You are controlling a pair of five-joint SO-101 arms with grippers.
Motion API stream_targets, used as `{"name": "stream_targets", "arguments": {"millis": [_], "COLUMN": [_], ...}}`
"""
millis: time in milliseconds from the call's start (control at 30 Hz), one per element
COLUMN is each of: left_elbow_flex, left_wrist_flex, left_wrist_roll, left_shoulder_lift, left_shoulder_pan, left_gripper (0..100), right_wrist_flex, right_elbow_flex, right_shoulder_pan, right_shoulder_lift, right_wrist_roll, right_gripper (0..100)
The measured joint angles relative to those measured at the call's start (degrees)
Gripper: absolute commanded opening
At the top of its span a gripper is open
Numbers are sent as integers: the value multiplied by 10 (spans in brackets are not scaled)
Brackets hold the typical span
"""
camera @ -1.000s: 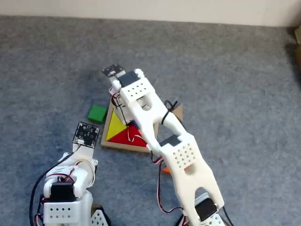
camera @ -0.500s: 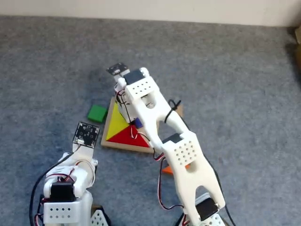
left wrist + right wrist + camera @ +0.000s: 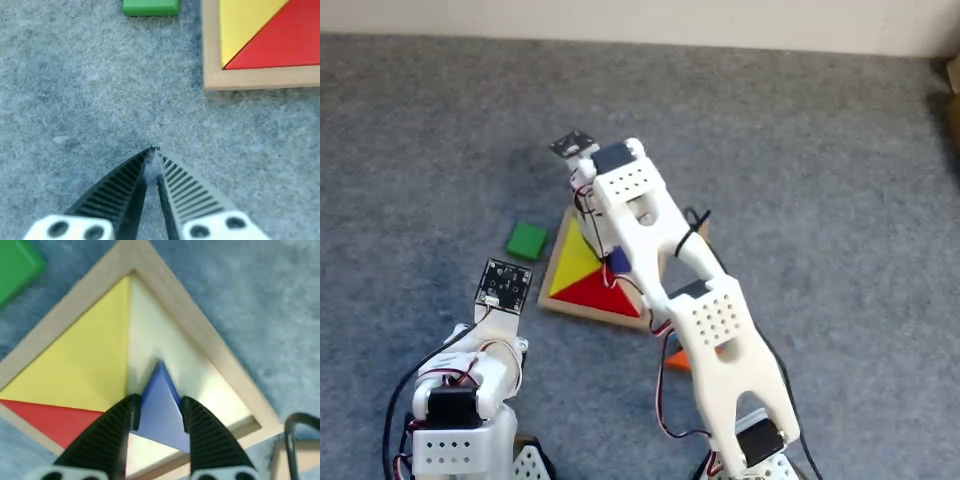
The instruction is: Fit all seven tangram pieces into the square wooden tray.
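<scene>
The tray (image 3: 582, 309) lies mid-surface (image 3: 820, 200), slightly turned. In it, the yellow triangle (image 3: 572, 262) fills the 9 o'clock side and the red triangle (image 3: 600, 292) the 6 o'clock side, and the two meet edge to edge. The right gripper (image 3: 159, 401) is closed narrow on the blue triangle (image 3: 159, 407), one finger on each slanted side. It holds the piece over the tray's bare floor, just beside the yellow triangle's edge. I cannot tell whether the blue piece touches the floor. From above, the right arm (image 3: 650, 230) crosses the tray's 3 o'clock half.

The green square (image 3: 527, 240) sits on the surface at 9 o'clock of the tray, near its rim but apart. An orange piece (image 3: 677, 361) peeks out under the right arm at 5 o'clock of the tray.

The left gripper (image 3: 152, 152) is at the tray's 7 o'clock, over bare surface, its fingers pressed together and holding nothing.
</scene>
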Motion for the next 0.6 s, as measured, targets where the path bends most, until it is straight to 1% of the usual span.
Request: {"name": "stream_targets", "arguments": {"millis": [200, 400, 600], "left_elbow_flex": [0, 0, 0], "left_wrist_flex": [0, 0, 0], "left_wrist_roll": [0, 0, 0], "left_shoulder_lift": [0, 0, 0], "left_shoulder_pan": [0, 0, 0], "left_gripper": [5, 5, 5], "right_wrist_flex": [14, 16, 40], "right_elbow_flex": [-4, -4, -77], "right_shoulder_pan": [25, 33, 35], "right_shoulder_lift": [1, 1, 2], "right_wrist_roll": [0, -1, 3], "right_gripper": [36, 36, 34]}}
